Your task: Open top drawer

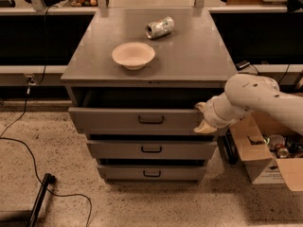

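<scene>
Nothing readable here, not even on the can (pixel 159 27) or cardboard box (pixel 256 156). Gripper (pixel 203 118) sits at the top drawer's (pixel 109 120) right end.

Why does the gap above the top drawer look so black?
In the camera view, light comes from above: the cabinet top is bright, the inside of the top drawer lies in shadow, and the end effector at the drawer's right end is lit.

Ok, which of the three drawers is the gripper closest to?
The top drawer, the widest one with the tallest front. The gripper sits at its right end as seen in the camera view, above the narrower middle drawer and bottom drawer.
</scene>
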`<act>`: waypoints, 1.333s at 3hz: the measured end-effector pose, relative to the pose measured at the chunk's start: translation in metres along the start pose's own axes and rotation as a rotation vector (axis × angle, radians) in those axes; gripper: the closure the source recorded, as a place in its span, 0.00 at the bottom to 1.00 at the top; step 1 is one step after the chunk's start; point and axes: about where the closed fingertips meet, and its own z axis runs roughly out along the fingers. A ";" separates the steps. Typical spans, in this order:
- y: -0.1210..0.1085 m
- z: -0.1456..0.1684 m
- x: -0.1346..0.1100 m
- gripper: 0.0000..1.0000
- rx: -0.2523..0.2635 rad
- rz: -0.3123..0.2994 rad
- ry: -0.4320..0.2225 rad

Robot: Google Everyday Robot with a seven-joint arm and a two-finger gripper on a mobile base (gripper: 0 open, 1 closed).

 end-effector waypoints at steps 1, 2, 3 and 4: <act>0.002 -0.005 -0.001 0.69 -0.003 0.000 0.000; 0.000 -0.012 -0.004 0.60 -0.003 0.000 0.000; -0.002 -0.016 -0.005 0.37 -0.003 0.000 0.000; -0.002 -0.017 -0.005 0.14 -0.003 0.000 0.000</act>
